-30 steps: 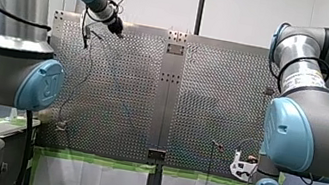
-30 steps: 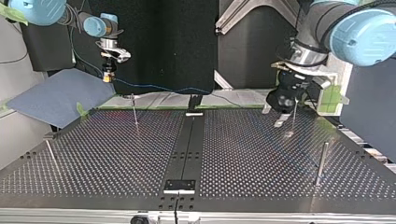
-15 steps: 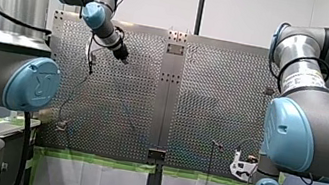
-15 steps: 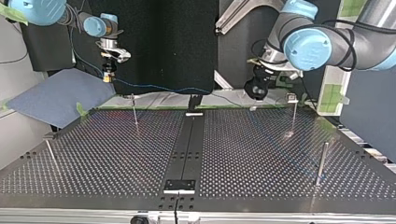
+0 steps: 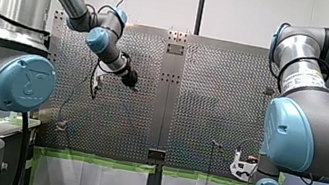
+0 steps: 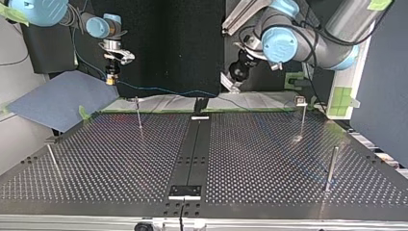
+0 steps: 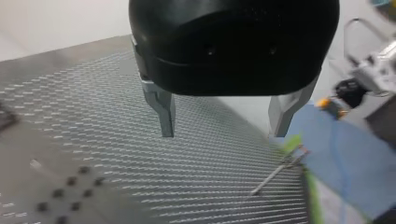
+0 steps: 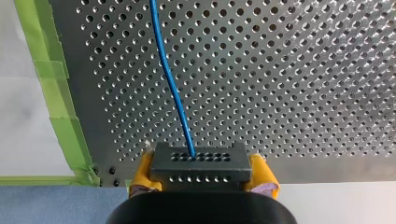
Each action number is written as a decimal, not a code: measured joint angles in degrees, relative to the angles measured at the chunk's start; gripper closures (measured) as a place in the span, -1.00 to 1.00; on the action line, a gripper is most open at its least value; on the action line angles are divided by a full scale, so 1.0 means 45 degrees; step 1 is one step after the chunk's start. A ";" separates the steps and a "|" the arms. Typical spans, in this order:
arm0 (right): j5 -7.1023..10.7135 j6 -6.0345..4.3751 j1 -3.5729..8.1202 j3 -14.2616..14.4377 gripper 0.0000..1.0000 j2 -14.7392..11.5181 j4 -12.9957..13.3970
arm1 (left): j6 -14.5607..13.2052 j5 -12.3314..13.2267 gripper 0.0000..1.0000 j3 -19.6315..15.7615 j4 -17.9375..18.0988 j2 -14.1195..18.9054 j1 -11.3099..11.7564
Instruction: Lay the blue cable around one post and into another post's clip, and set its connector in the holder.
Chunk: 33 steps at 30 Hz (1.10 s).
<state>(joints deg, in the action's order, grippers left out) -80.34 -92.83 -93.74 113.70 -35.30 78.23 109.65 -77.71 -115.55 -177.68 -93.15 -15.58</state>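
Clamping a black connector point(image 8: 200, 161) between its two yellow pads point(image 8: 142, 173), my right gripper point(image 8: 201, 169) sits closest in its own wrist view, with one pad pressed on each side of the connector. One blue cable point(image 8: 170, 84) leaves the connector's face. It runs away over the perforated table point(image 8: 289, 70), whose edge is bordered with green tape point(image 8: 60, 116).

In the left wrist view, my left gripper point(image 7: 223, 116) is black with two metal fingers point(image 7: 161, 109). The fingers stand wide apart above the table, with nothing between them and touching nothing.

The top view, read from its nearest edge outward, shows one small black fitting point(image 6: 184, 191) on the centre strip. Then come four upright posts:
- a thick post point(image 6: 331, 168) at the right
- a thin post point(image 6: 52, 159) at the left
- a clip-topped post point(image 6: 302, 115) farther back at the right
- a thin post point(image 6: 138, 113) farther back at the left

Beyond the table's far edge, the cable hangs in the air from my right gripper at the far left toward the middle. My left gripper is raised there too, just right of centre.
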 joint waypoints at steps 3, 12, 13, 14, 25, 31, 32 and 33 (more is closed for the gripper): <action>0.0000 0.0011 0.0001 -0.0001 0.63 0.0000 -0.0001 | -0.0294 -0.0003 -1.00 -0.0295 0.0295 -0.0298 -0.0298; 0.0000 0.0116 0.0001 -0.0001 0.63 -0.0001 -0.0049 | -0.1071 -0.0005 -1.00 -0.1236 0.1237 -0.1238 -0.1237; 0.0000 0.0134 0.0001 -0.0001 0.63 0.0000 -0.0057 | -0.1189 -0.0005 -1.00 -0.1347 0.1355 -0.1362 -0.1338; 0.0000 0.0151 0.0000 -0.0001 0.63 -0.0001 -0.0063 | -0.1268 -0.0005 -1.00 -0.1409 0.1453 -0.1458 -0.1386; -0.0005 0.0194 -0.0011 0.0000 0.63 -0.0002 -0.0057 | -0.1029 0.0160 -1.00 -0.0931 0.2617 -0.2623 -0.1210; -0.0005 0.0195 -0.0014 -0.0001 0.63 -0.0001 -0.0041 | -0.0661 0.0171 -1.00 -0.0329 0.3231 -0.3229 -0.1131; -0.0005 0.0195 -0.0014 0.0001 0.63 0.0000 -0.0038 | -0.0661 0.0171 -1.00 -0.0222 0.3333 -0.3337 -0.1134; -0.0005 0.0195 -0.0013 -0.0001 0.63 -0.0001 -0.0033 | -0.0664 0.0171 -1.00 -0.0124 0.3432 -0.3438 -0.1140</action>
<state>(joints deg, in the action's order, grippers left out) -80.37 -91.95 -93.80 113.70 -35.31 78.09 106.67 -76.95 -116.11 -162.24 -108.63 -20.71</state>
